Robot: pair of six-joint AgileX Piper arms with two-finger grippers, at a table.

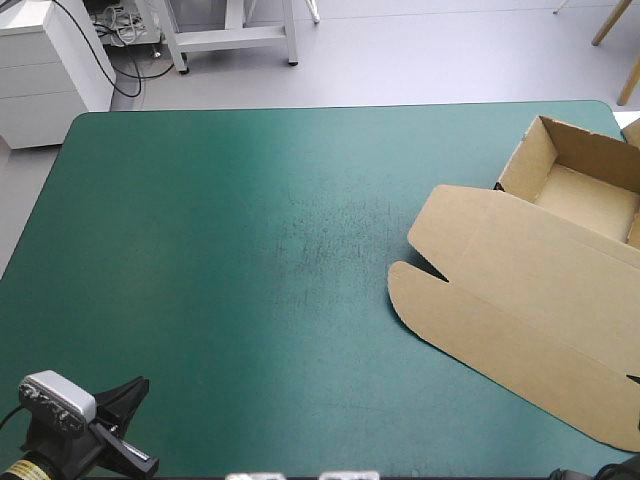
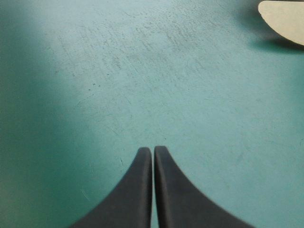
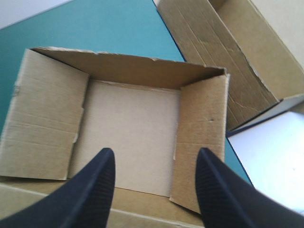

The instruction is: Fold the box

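**Box stood open, lid flat**
Stiff, light board, probably best pinched at the lid edge. Left gripper was together, right gripper apart.

High view: box runs off the right edge of the frame. Tray loses its right side, lid its lower-right corner. Left gripper, lower left, has its arm cut by the bottom edge. Right gripper is outside this view.
Left wrist view: only one rounded lid corner shows, well ahead of the gripper.
Right wrist view: more board beyond the tray is cut off, shape unclear. Tray's near edge is partly behind the gripper.
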